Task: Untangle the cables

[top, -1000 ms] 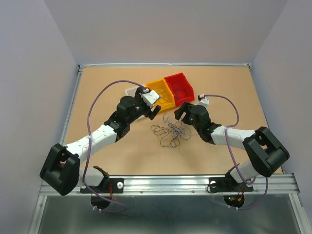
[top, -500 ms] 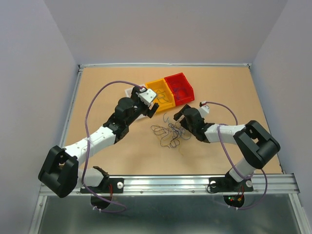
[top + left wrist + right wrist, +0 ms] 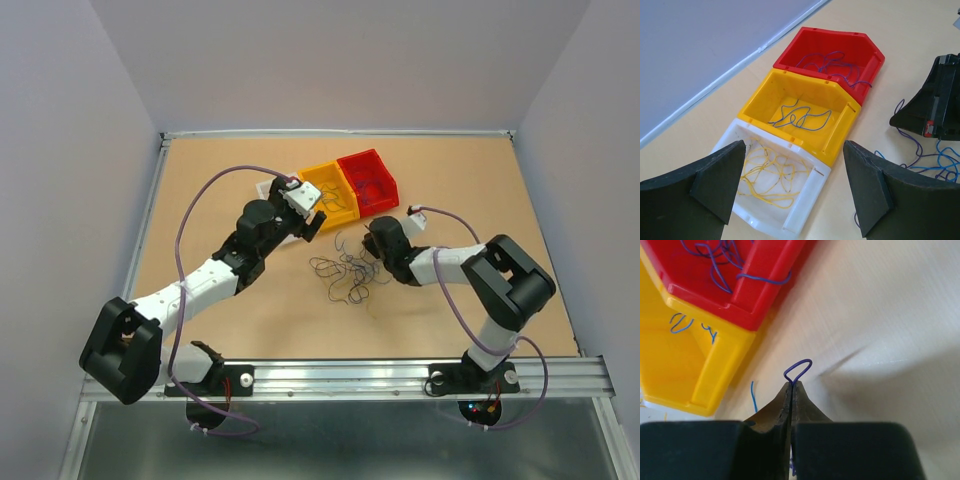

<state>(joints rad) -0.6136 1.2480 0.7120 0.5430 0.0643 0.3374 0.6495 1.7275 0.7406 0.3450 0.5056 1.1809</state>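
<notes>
Loose tangle of hair-thin, curly cables on the bare desk, just in front of the bins: dark purple, blue and grey strands crossing one another. Sorted by colour elsewhere: yellow wires coiled in the white bin, blue wire squiggled in the yellow bin, purple wires in the red bin. 1 purple strand bent into a small loop, pinched at the closed tips of the right hand.

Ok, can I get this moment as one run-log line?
left gripper: open, near yellow bin | right gripper: shut on purple cable, near red bin | remaining cables: tangled on table
</notes>
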